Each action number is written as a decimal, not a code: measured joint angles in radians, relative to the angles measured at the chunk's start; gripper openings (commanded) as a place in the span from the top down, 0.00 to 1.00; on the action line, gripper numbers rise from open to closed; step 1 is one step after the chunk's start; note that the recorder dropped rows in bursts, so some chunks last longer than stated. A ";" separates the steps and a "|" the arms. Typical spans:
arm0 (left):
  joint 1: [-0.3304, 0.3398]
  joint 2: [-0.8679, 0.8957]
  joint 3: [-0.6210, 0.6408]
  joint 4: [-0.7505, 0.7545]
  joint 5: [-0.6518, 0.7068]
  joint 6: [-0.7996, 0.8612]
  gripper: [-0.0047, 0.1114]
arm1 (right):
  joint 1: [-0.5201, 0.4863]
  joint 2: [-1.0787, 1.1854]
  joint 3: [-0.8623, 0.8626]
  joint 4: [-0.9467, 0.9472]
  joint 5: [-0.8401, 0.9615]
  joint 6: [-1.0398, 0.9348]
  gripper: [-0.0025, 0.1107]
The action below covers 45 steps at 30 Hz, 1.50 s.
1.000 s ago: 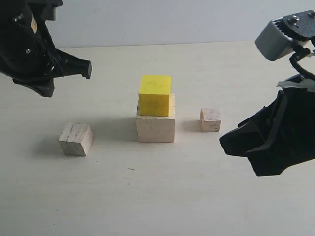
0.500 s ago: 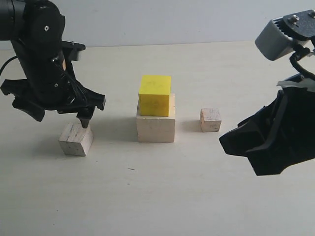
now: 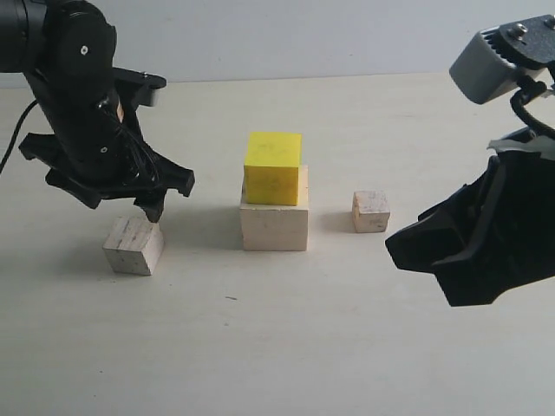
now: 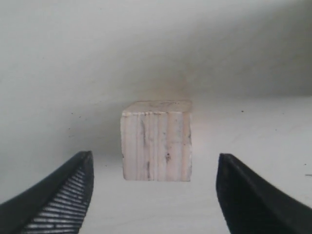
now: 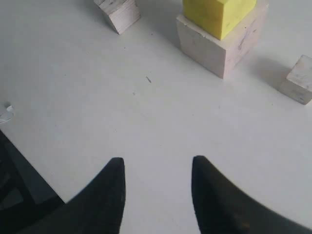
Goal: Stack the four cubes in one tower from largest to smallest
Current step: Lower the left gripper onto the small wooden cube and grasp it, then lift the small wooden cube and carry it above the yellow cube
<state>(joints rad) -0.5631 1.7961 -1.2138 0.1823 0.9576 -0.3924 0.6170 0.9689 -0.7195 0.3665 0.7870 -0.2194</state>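
The bright yellow cube (image 3: 273, 167) sits on the large pale wooden block (image 3: 274, 224) at the table's middle. The medium pale wooden cube (image 3: 133, 245) lies alone to the left. My left gripper (image 3: 117, 204) hangs just over it, open. In the left wrist view that cube (image 4: 156, 140) stands between and beyond the spread fingers (image 4: 68, 195), touching neither. The smallest pale cube (image 3: 371, 211) rests right of the stack. My right gripper (image 3: 418, 258) hovers at the right, open and empty; its view shows bare table between its tips (image 5: 156, 163) and the stack (image 5: 222, 46) farther off.
The pale tabletop (image 3: 286, 347) runs back to a light wall. The right arm's grey camera housing (image 3: 499, 65) sits high at the right. A tiny dark speck (image 3: 230, 298) lies in front of the stack.
My left arm swung in from the upper left and came down over the medium cube, with its jaws now spread. The right arm and all cubes stayed put.
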 measured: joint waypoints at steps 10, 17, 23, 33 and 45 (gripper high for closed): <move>0.083 0.015 0.000 -0.081 -0.011 0.042 0.37 | 0.000 0.000 0.000 0.000 -0.002 0.000 0.60; 0.087 0.043 0.000 -0.137 -0.035 0.088 0.37 | 0.000 0.000 0.000 0.000 -0.002 0.000 0.60; 0.087 0.113 0.000 -0.141 -0.050 0.096 0.37 | 0.000 0.000 0.000 0.000 -0.002 0.000 0.60; 0.087 0.179 0.000 -0.141 -0.067 0.104 0.77 | 0.000 0.000 0.000 0.000 -0.008 0.000 0.60; 0.087 0.021 0.000 -0.133 0.004 0.105 0.95 | 0.000 0.000 0.000 0.000 -0.008 0.000 0.60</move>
<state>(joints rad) -0.4757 1.8168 -1.2138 0.0493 0.9614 -0.2875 0.6170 0.9689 -0.7195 0.3665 0.7795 -0.2194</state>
